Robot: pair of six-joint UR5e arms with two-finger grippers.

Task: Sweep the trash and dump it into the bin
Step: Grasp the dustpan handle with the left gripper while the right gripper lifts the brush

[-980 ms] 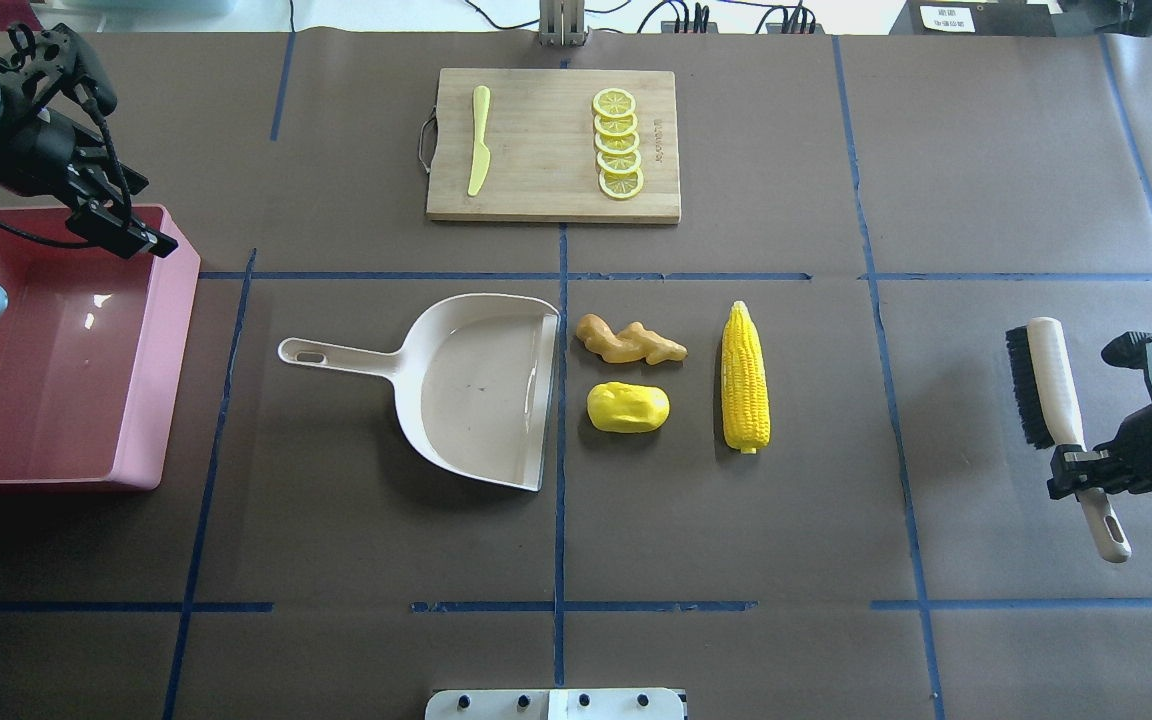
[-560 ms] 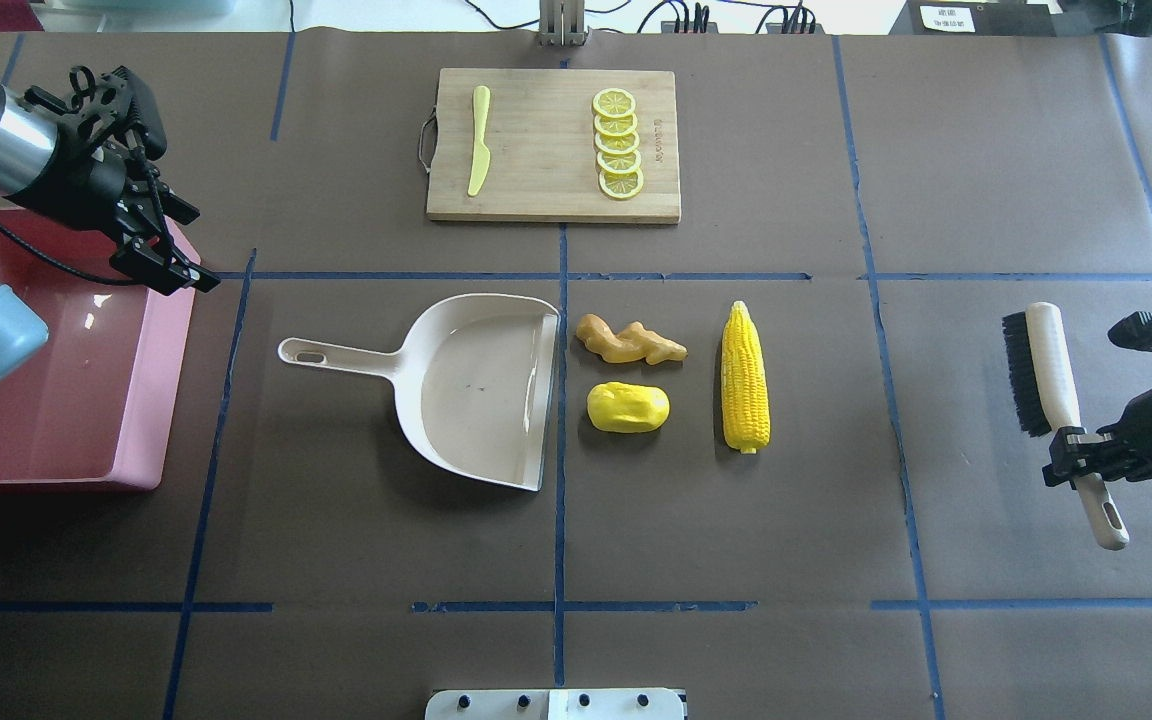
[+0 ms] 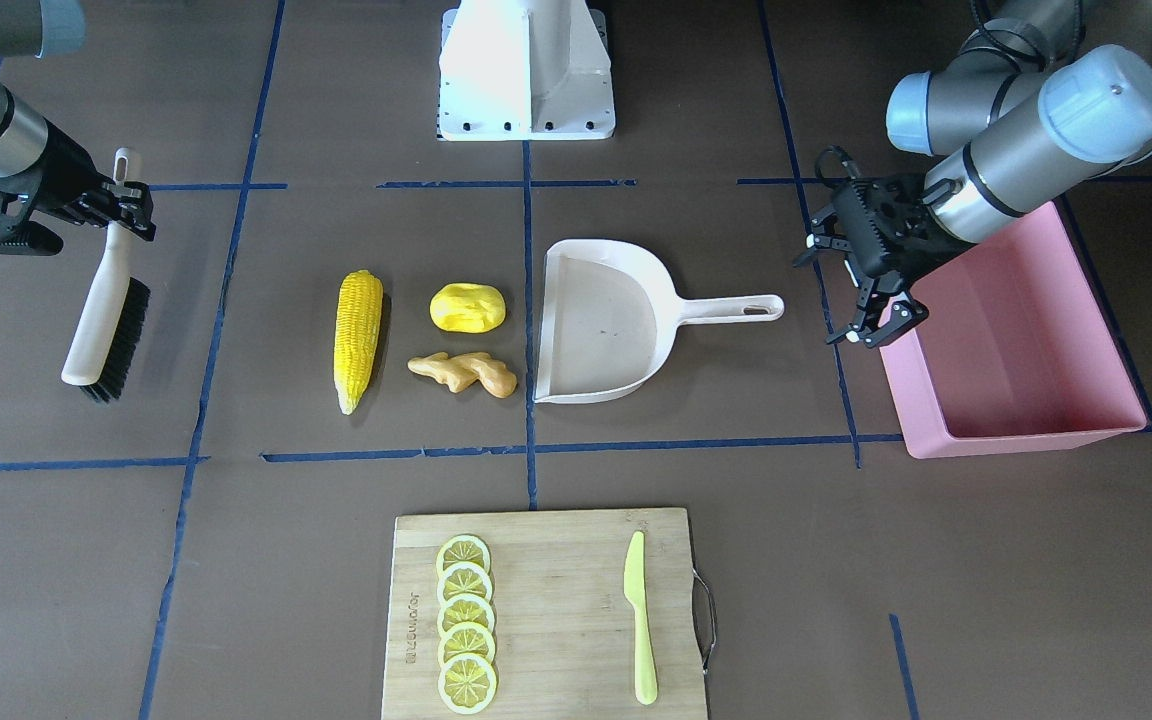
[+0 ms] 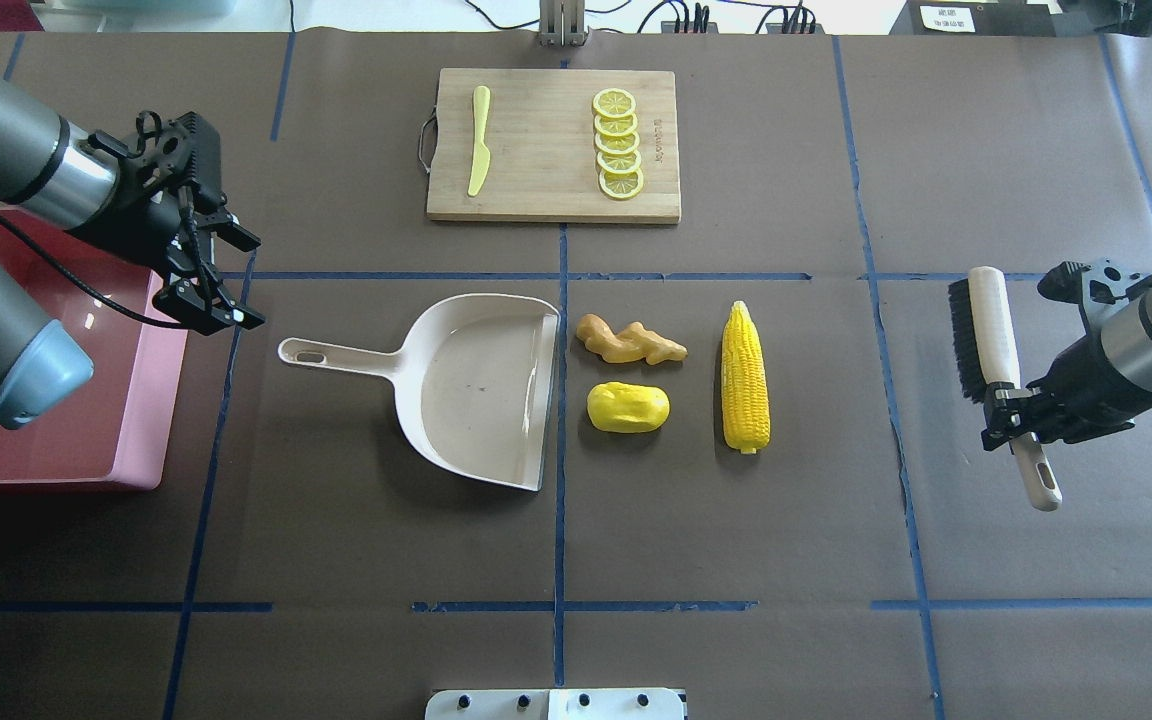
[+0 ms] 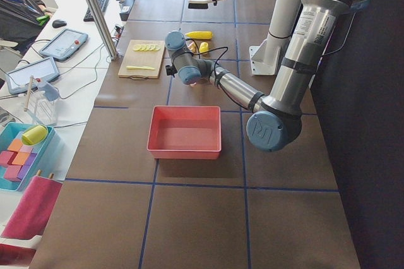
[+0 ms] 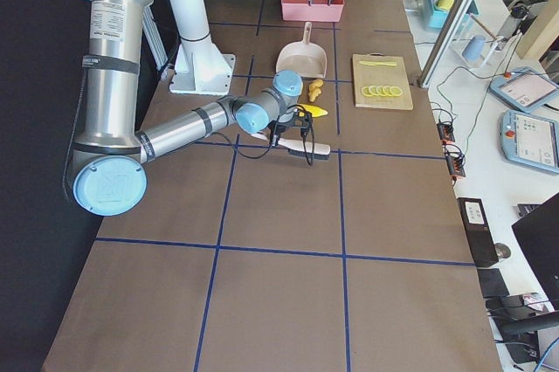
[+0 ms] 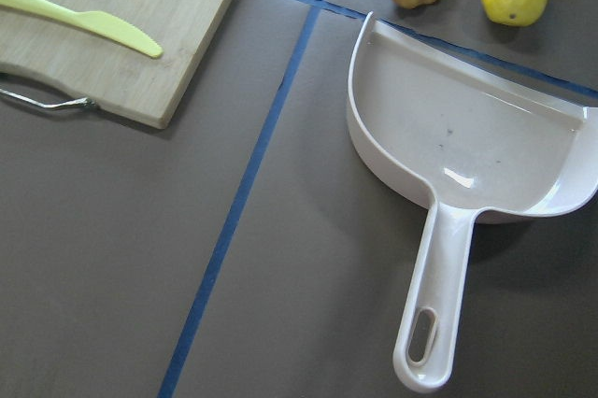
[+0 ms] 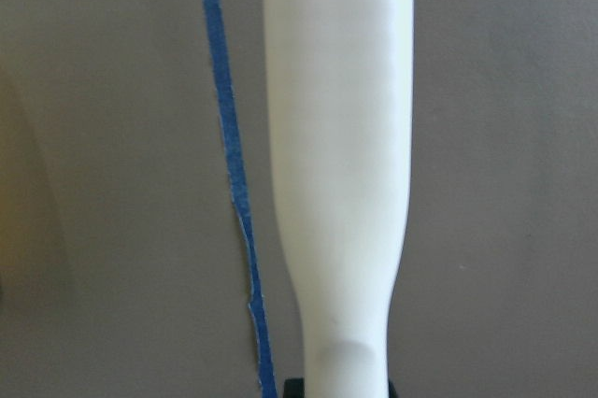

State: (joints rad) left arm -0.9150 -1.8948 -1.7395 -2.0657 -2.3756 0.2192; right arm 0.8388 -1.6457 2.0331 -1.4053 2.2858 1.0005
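The corn cob (image 4: 745, 378), yellow potato lump (image 4: 627, 407) and ginger root (image 4: 630, 341) lie on the table just right of the cream dustpan's (image 4: 476, 385) open mouth. The pink bin (image 4: 76, 400) stands at the far left. My left gripper (image 4: 258, 282) is open and empty, beside the bin's inner edge and left of the dustpan handle (image 7: 430, 323). My right gripper (image 4: 1011, 412) is shut on the white handle of a black-bristled brush (image 4: 986, 330), far right of the corn. The right wrist view shows only that handle (image 8: 336, 136).
A wooden cutting board (image 4: 546, 180) at the table's far middle carries a yellow-green knife (image 4: 479, 140) and several lemon slices (image 4: 618, 143). Blue tape lines (image 4: 561, 540) cross the brown table. The robot's base (image 3: 526, 70) stands at the near edge.
My left gripper has moved right, from over the bin to beyond its inner edge, nearer the dustpan handle. My right gripper has carried the brush left and farther from the robot.
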